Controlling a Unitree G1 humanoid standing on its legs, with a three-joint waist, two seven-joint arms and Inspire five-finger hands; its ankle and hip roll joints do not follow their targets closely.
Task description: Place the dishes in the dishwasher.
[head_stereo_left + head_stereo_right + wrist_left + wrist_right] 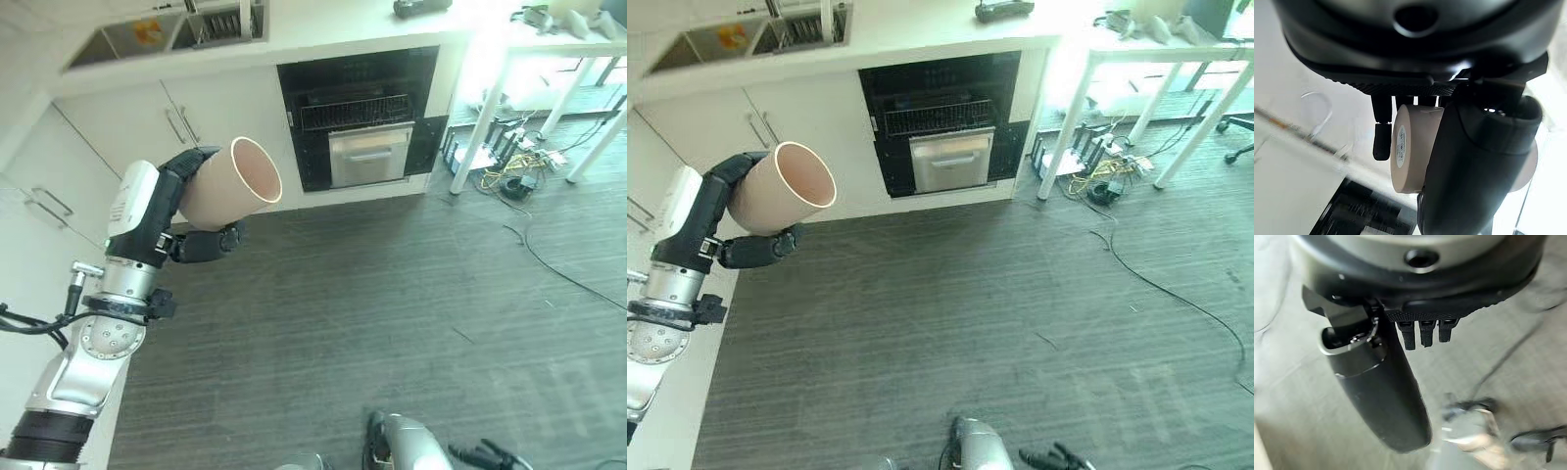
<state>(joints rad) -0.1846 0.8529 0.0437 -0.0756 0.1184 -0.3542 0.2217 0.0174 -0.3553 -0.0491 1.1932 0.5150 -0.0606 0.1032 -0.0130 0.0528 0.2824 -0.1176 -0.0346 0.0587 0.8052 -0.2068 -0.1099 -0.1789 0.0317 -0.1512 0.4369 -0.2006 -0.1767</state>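
The left hand grips a beige cup, its fingers curled over the top of the cup's wall and its thumb pressed against the underside. The cup lies on its side in the hand, its open mouth turned away from the palm and toward the dishwasher. In the left wrist view the cup's side wall faces the camera, wedged between the thumb and the fingers.

Taking the dishwasher as landmark: it stands open under the worktop, its wire rack showing above the lowered steel door. The cup is held up in the air well apart from it, off to its left, in front of the white cabinet doors. A sink sits in the worktop, above and left of the dishwasher.

The right hand hangs over the floor; its fingers are spread wide with nothing in them.
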